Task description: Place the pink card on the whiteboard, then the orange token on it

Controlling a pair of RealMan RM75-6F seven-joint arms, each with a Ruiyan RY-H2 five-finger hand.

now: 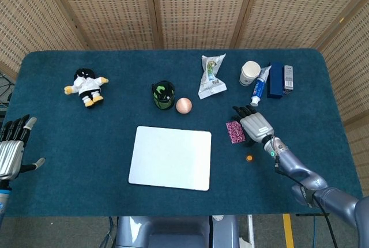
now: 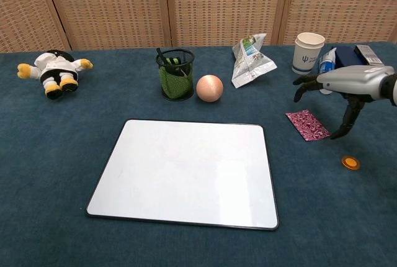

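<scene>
Whiteboard (image 2: 186, 171) lies flat at the near centre of the bench (image 2: 49, 155), bare of objects. Pink card (image 2: 307, 124) lies on the bench right of the whiteboard, apart from its edge. Orange token (image 2: 350, 162) lies on the bench nearer and further right than the card. Right hand (image 2: 344, 84) hovers just above the card's right side, fingers spread and thumb pointing down, holding nothing. Left hand (image 1: 12, 147) sits at the far left edge of the head view, fingers extended and apart, holding nothing. Paper cup (image 2: 309, 52) stands beyond the right hand.
</scene>
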